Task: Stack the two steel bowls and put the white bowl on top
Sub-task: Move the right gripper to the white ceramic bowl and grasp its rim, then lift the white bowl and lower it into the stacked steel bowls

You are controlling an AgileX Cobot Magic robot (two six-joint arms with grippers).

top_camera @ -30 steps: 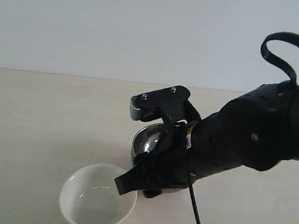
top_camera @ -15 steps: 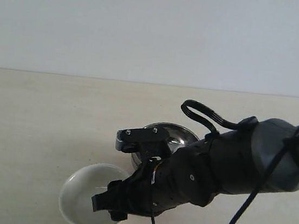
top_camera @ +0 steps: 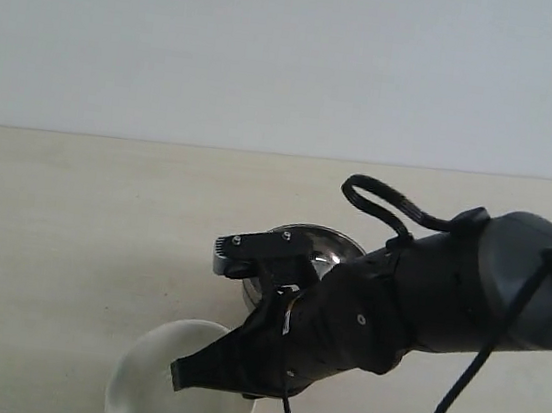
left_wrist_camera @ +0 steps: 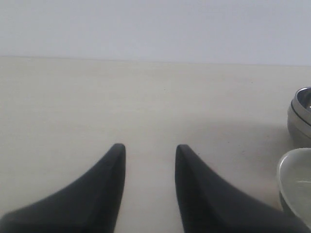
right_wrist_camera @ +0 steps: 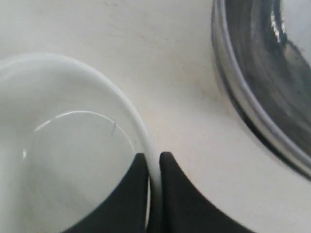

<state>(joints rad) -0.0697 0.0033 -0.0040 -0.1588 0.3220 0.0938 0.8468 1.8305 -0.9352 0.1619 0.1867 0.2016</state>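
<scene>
The white bowl (top_camera: 150,372) sits on the table at the front, and its near side runs off the lower edge of the exterior view. My right gripper (top_camera: 187,375) (right_wrist_camera: 154,156) is shut on its rim, one finger inside the white bowl (right_wrist_camera: 63,160) and one outside. Just behind it stand the steel bowls (top_camera: 320,244) (right_wrist_camera: 262,82), which look nested, with two rims showing one inside the other; my right arm hides part of them. My left gripper (left_wrist_camera: 148,148) hovers open over bare table. The steel bowls (left_wrist_camera: 301,114) and white bowl (left_wrist_camera: 296,179) lie off to its side.
The table top (top_camera: 73,222) is pale beige and runs back to a plain light wall. Black cables (top_camera: 387,205) loop off the right arm above the steel bowls.
My right arm has come down from above the steel bowls toward the white bowl. Its jaws, open before, have closed on the bowl's rim, and the bowl has shifted toward the front edge.
</scene>
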